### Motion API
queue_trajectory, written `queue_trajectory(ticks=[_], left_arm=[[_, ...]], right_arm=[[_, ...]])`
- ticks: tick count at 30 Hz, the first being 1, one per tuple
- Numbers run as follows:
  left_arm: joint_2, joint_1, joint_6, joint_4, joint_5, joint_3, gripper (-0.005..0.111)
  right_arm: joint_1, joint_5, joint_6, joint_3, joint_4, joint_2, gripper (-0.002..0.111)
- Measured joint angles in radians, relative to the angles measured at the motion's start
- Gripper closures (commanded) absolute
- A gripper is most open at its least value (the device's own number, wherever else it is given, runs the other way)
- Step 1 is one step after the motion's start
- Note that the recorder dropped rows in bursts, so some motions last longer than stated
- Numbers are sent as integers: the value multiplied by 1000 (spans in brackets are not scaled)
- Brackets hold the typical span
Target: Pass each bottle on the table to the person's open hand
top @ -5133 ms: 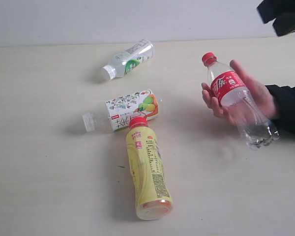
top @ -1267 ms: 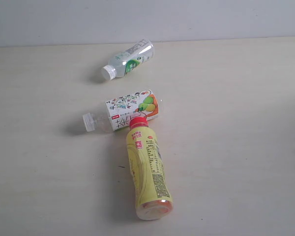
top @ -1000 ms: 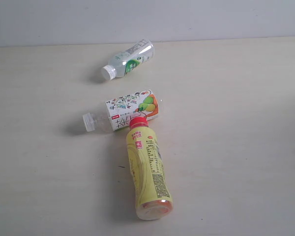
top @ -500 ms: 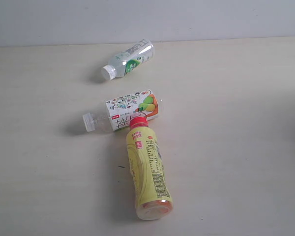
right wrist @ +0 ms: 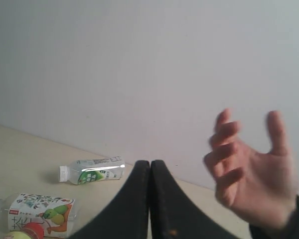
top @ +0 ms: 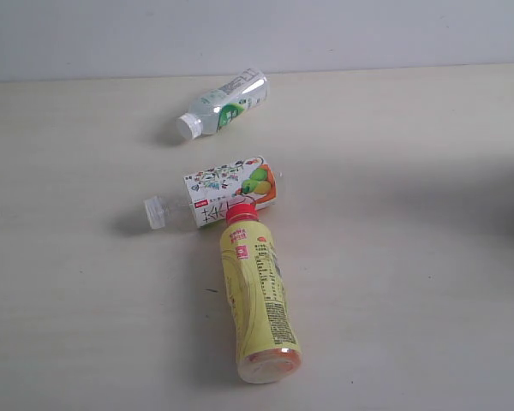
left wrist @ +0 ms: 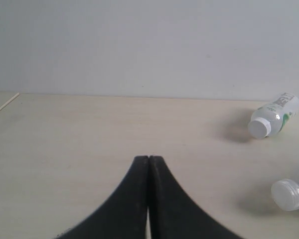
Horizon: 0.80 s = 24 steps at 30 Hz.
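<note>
Both jaws pressed together and empty, we judge the yellow bottle (top: 259, 300), lying left of centre, nearer the left pair.

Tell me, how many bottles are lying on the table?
3. The small green-label bottle lies farthest back, the fruit-label bottle in the middle, the yellow bottle nearest. None looks hidden.

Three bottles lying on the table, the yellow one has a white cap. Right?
Not quite: the exterior view shows the yellow bottle has a red cap, not white. It, the fruit-label bottle and the green-label bottle do all lie on the table.
</note>
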Motion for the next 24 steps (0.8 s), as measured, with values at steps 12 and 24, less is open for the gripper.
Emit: queue_trajectory(ticks=[12, 24], left_arm=[[0, 0, 0, 0, 0, 0, 107], [0, 0, 0, 0, 0, 0, 107]], right_arm=[[43, 161, 0, -155, 95, 207, 78], [47, 459, -181, -509, 491, 976, 42]])
